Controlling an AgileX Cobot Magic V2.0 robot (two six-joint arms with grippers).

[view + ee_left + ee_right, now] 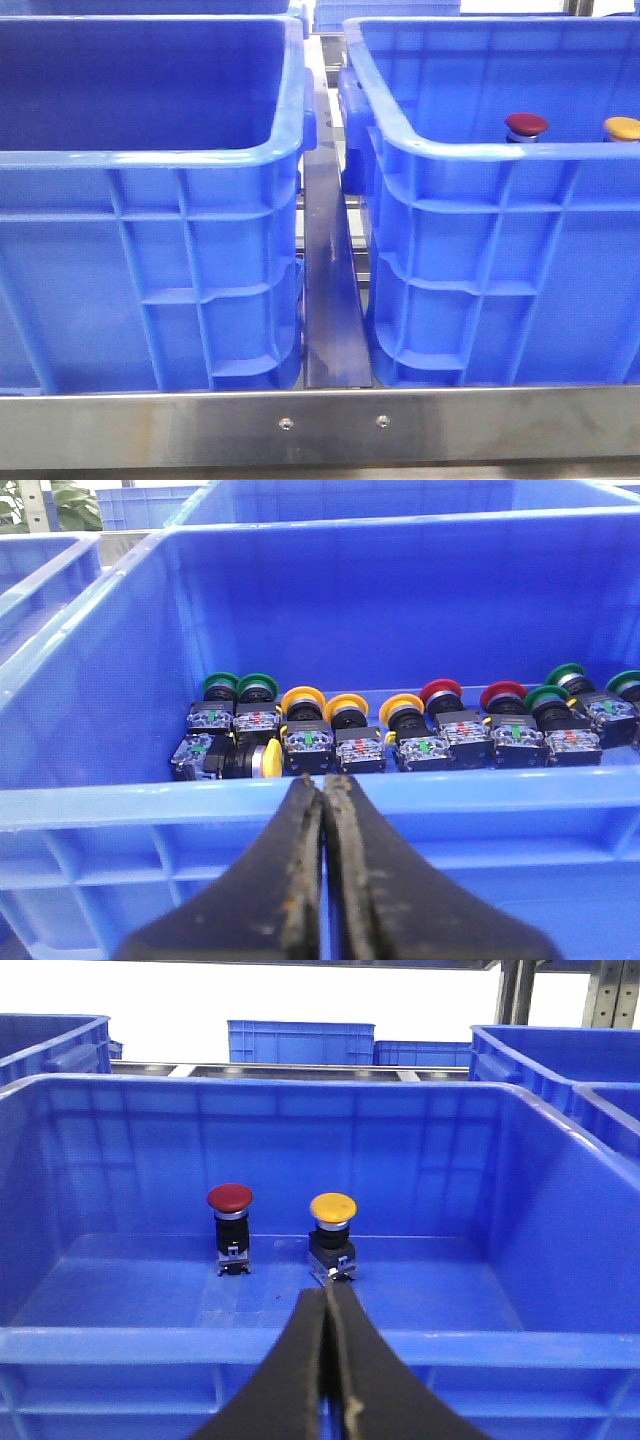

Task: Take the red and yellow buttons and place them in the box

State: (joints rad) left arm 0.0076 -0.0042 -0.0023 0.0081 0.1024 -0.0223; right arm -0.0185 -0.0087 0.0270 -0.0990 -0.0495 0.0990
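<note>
A red button [230,1198] and a yellow button [332,1207] stand upright side by side on the floor of the right blue box [300,1345]. In the front view their caps, the red button [526,125] and the yellow button [622,128], show above the near rim of that box [480,150]. My right gripper [328,1295] is shut and empty, outside the box's near wall. My left gripper [324,782] is shut and empty, outside the near wall of the left box [150,805]. Neither gripper shows in the front view.
The left box [150,155] holds a row of several push buttons with green, yellow and red caps [400,725] along its floor. A metal rail [330,300] runs between the two boxes. More blue crates [300,1040] stand at the back.
</note>
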